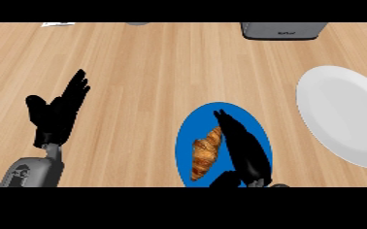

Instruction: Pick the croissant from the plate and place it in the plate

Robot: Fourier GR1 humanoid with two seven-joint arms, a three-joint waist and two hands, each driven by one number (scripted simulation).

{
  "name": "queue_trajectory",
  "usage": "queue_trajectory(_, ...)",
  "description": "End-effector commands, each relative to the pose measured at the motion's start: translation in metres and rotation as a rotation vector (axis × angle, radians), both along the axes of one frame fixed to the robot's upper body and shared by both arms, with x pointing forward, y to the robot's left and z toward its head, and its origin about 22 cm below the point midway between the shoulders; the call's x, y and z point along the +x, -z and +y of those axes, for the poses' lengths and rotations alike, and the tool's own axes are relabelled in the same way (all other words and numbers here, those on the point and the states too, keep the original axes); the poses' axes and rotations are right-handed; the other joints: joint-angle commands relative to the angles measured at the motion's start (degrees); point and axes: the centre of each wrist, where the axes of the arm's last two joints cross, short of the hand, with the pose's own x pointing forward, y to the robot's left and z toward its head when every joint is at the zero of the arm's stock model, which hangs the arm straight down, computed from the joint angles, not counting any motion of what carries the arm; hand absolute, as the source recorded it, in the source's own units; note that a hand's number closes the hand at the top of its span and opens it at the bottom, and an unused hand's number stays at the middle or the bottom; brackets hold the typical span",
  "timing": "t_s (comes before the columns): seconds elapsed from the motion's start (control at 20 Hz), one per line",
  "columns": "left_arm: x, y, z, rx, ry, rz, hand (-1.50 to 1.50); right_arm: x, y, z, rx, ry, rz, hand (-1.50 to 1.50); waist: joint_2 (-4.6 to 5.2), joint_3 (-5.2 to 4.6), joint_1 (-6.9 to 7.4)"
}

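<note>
Wooden desk [143, 68] fills the view. White plate [337, 111] sits at the right edge, blue plate [190, 126] at the near edge, well apart. A grey appliance [283, 30], maybe a toaster, is at the far edge. Right hand [243, 148] has straight fingers over the blue plate, just beside the croissant [205, 153] lying on it, holding nothing. Left hand [57, 111] rests open near the left edge.

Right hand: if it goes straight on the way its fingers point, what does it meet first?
Probably only the blue plate, its far rim; the right hand points up-left beside the croissant.
</note>
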Motion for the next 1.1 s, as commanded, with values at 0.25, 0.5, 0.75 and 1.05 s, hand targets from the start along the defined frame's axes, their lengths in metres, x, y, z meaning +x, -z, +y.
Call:
queue_trajectory(0.25, -0.002, -0.003, 0.008, -0.01, 0.003, 0.005, 0.0, 0.025, 0.015, 0.014, -0.048, 0.015, 0.037, -1.5, 0.02, 0.0, -0.01)
queue_trajectory(0.5, 0.014, 0.008, 0.0, -0.021, 0.008, 0.008, 0.0, 0.026, 0.026, 0.012, -0.086, -0.011, 0.065, -1.5, 0.03, 0.0, -0.12)
queue_trajectory(0.75, 0.024, 0.002, 0.013, -0.003, 0.0, 0.001, 0.0, 0.043, 0.023, 0.039, -0.123, -0.101, 0.125, 1.5, 0.14, -0.01, -0.03)
queue_trajectory(1.05, 0.004, 0.009, -0.008, -0.008, 0.009, 0.014, 0.0, 0.035, 0.026, 0.024, -0.072, -0.185, 0.061, 1.5, 0.01, 0.01, -0.1)
